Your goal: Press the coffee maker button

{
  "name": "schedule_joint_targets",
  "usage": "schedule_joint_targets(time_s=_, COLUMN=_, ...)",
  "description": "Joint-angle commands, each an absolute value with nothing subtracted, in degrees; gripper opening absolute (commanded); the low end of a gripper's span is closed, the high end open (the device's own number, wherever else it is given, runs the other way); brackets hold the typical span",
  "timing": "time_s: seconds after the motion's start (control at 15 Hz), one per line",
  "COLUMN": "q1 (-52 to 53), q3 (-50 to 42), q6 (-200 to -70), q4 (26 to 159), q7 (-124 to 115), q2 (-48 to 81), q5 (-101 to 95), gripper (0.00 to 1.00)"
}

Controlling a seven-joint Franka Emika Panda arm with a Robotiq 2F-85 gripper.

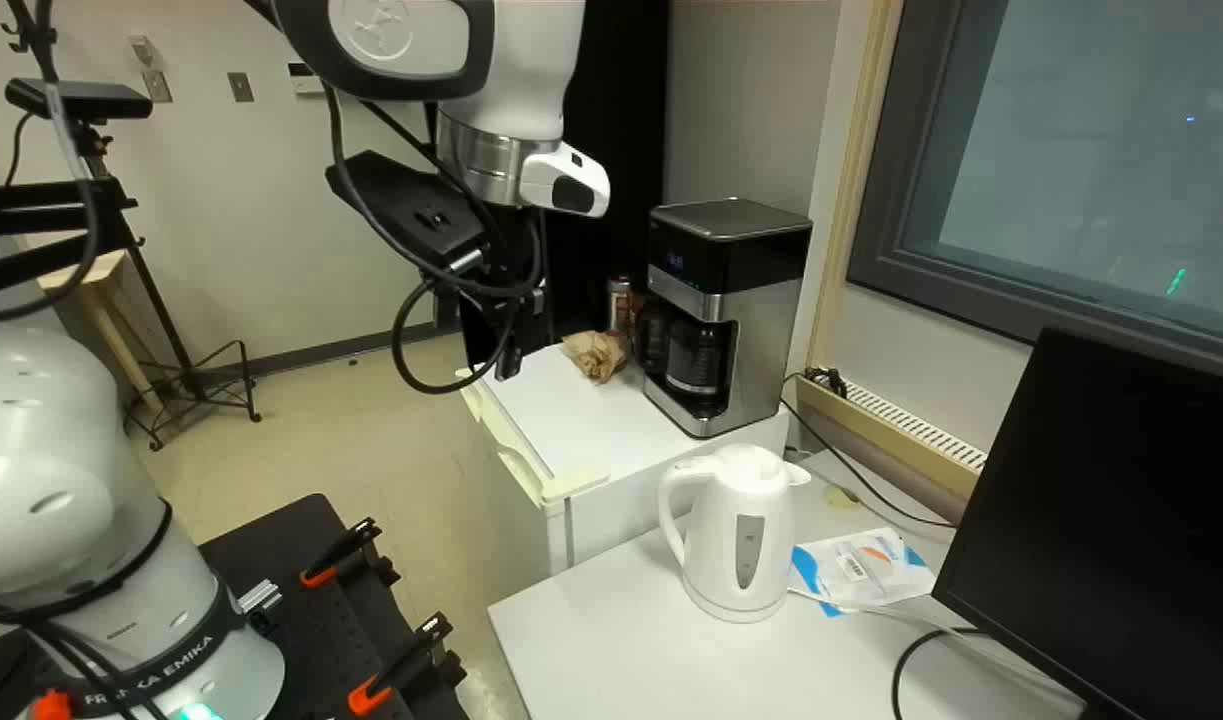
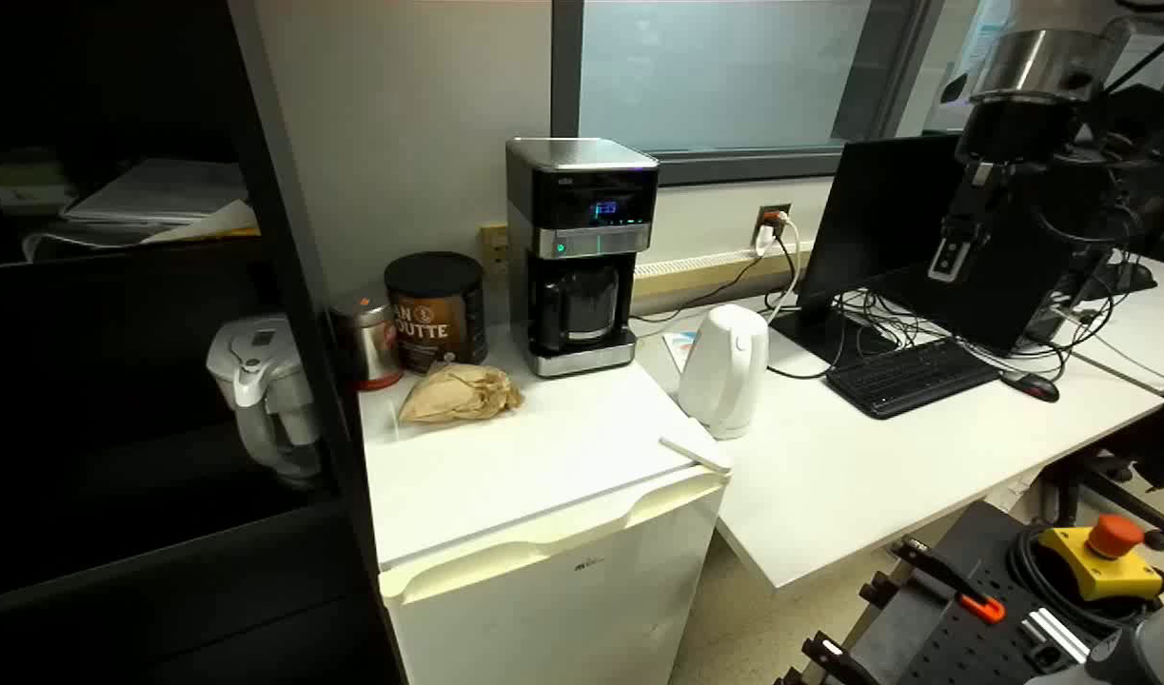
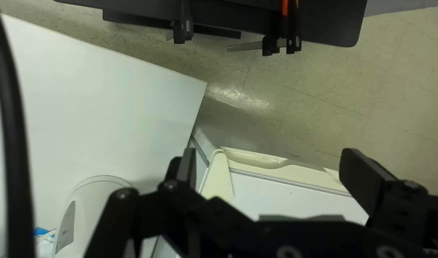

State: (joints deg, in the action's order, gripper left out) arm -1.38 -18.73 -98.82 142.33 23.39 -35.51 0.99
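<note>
- Arm (image 1: 516, 70) — raised, end turned downward; gripper (image 3: 269, 168) hanging beneath it, slightly tilted in an exterior view, well apart from the coffee maker (image 2: 582, 243).
- Fingers (image 3: 362, 179) spread wide; the wrist view shows a corner of the fridge (image 2: 562, 466) beyond them.
- Coffee maker upright on the fridge top, toward the rear; carafe (image 2: 589, 309) seated in it — display (image 2: 605, 207) lit.
- Kettle (image 2: 724, 376) upright on the table (image 2: 858, 476), near the coffee maker.
- Crumpled paper bag (image 2: 460, 395) on the fridge top, near the coffee maker.
</note>
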Motion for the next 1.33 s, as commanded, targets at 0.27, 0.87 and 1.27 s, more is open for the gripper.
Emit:
schedule_joint_targets(time_s=0.27, q1=-2.88, q3=-17.49, q6=-98.74, q4=142.24, q7=24.12, q2=-35.18, q5=1.68, gripper=1.00)
schedule_joint_targets(time_s=0.87, q1=-1.90, q3=-15.14, q6=-103.99, q4=143.80, q7=24.86, q2=-34.52, q5=0.81, gripper=1.00)
schedule_joint_targets(time_s=1.27, q1=0.63, q3=-10.36, q6=-115.89, q4=148.13, q7=26.98, q2=-33.34, q5=-1.20, gripper=1.00)
